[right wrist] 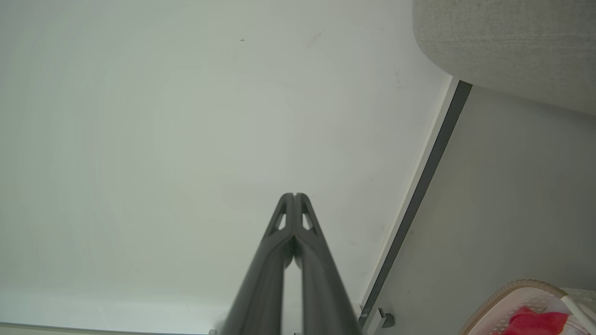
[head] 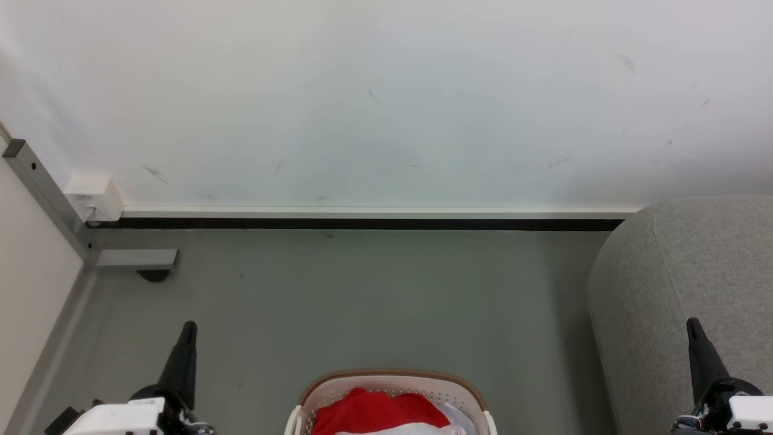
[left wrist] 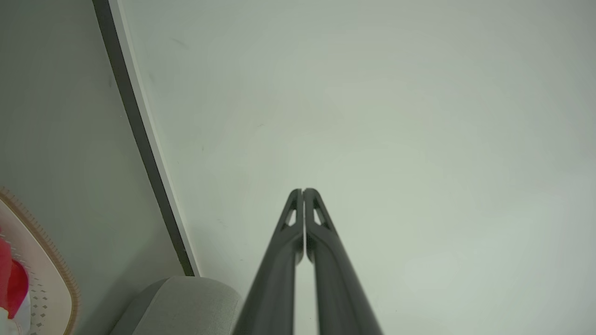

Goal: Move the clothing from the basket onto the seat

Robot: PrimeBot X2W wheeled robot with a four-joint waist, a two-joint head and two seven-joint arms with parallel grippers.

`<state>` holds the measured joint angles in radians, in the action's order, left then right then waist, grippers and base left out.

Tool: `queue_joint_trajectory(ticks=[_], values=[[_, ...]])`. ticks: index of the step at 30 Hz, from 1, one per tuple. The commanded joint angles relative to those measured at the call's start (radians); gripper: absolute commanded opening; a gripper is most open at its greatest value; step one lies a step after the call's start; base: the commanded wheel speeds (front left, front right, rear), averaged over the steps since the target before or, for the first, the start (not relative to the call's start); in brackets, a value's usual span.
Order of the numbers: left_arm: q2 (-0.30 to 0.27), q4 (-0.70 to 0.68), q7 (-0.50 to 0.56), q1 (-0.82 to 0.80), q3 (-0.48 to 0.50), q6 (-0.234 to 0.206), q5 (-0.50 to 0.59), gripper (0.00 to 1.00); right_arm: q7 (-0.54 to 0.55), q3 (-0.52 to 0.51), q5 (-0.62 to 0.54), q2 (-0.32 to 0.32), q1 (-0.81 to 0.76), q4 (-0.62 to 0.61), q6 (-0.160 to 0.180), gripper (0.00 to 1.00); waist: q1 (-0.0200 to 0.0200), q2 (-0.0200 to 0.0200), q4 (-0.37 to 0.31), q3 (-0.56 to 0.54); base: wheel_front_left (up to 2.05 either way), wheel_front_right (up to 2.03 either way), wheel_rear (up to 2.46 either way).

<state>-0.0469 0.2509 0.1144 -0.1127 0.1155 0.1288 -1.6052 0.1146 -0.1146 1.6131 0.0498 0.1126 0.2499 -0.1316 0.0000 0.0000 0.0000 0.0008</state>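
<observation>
Clothing (head: 377,411): red garments lying heaped inside the basket (head: 392,376), which is sitting on the grey floor (head: 362,302). Seat (head: 682,272): standing apart on the right. Left gripper (left wrist: 303,190), right gripper (right wrist: 294,195): both hanging empty, fingertips pressing together.

The left end effector (head: 189,327) and right end effector (head: 692,323) have long, dark, tapering fingers (left wrist: 326,246) with slim triangular cut-outs near the tips. Each rises from a boxy white wrist housing (head: 118,418).
</observation>
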Motion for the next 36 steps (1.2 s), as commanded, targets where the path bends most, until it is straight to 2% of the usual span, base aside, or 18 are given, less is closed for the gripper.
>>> queue_joint_trajectory(ticks=[1,30,31,36], values=[[-0.008,-0.002,0.004,-0.006,0.000,0.005,-0.013,0.00,0.003,-0.003,-0.004,0.000,0.005,0.000,0.002,0.00,0.0000,0.0000,0.000,0.000,0.00,0.00,0.00],[0.003,0.008,-0.002,0.005,0.000,-0.001,0.000,0.00,-0.002,0.003,0.001,-0.001,-0.005,0.009,0.000,0.00,0.0000,0.0000,0.000,0.000,0.00,0.00,0.00],[0.004,0.012,-0.004,0.010,-0.002,-0.002,-0.001,1.00,-0.003,0.004,0.002,-0.003,-0.011,0.012,0.000,1.00,0.0000,0.0000,0.000,0.000,0.00,0.00,0.00],[0.004,-0.002,-0.031,0.007,-0.010,-0.002,-0.012,1.00,-0.028,0.022,0.048,-0.002,-0.008,-0.006,0.000,1.00,0.0000,0.0000,0.000,0.000,0.00,0.00,0.00]])
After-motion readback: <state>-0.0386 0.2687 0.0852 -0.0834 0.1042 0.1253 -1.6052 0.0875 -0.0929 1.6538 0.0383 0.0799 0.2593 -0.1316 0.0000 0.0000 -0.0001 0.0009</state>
